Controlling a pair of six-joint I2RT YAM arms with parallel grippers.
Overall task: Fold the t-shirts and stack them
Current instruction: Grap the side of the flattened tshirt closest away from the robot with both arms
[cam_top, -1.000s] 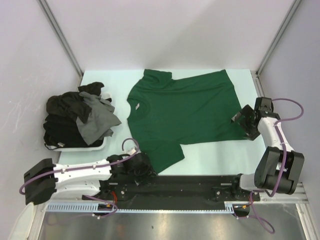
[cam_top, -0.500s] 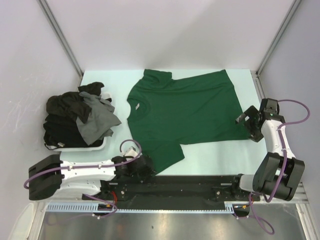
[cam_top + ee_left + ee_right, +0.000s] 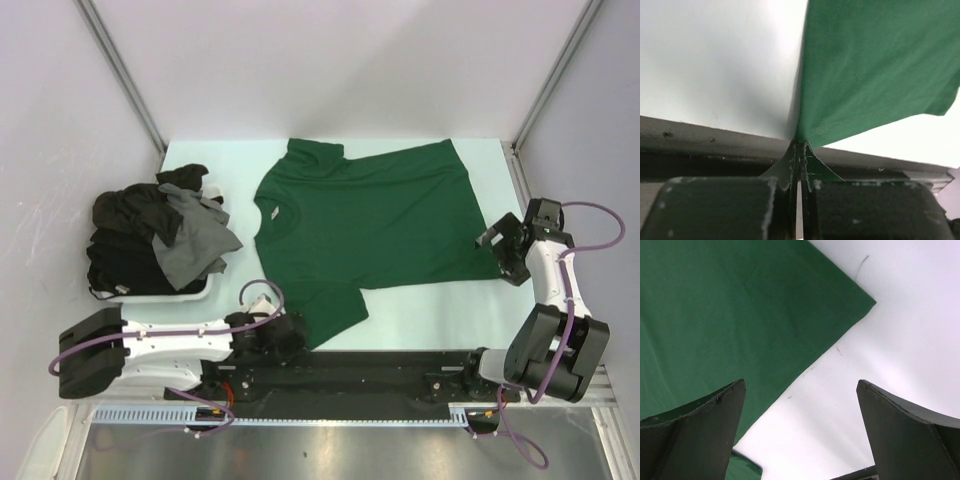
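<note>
A dark green t-shirt (image 3: 375,225) lies spread flat on the table, neck to the left, hem to the right. My left gripper (image 3: 296,335) is shut on the edge of its near sleeve (image 3: 812,132) at the table's front edge; the cloth rises pinched between the fingers. My right gripper (image 3: 503,250) stands open beside the near hem corner, its fingers (image 3: 705,415) wide apart over bare table and the hem edge (image 3: 790,375). A heap of black and dark grey t-shirts (image 3: 160,235) lies at the left.
The heap rests in a white tray (image 3: 150,295) by the left wall. A black rail (image 3: 380,375) carrying the arm bases runs along the table's front edge. Walls and metal posts close in the back, left and right sides.
My left gripper has closed on the near sleeve edge. My right gripper drew back to the right, off the hem corner, and stayed open.
</note>
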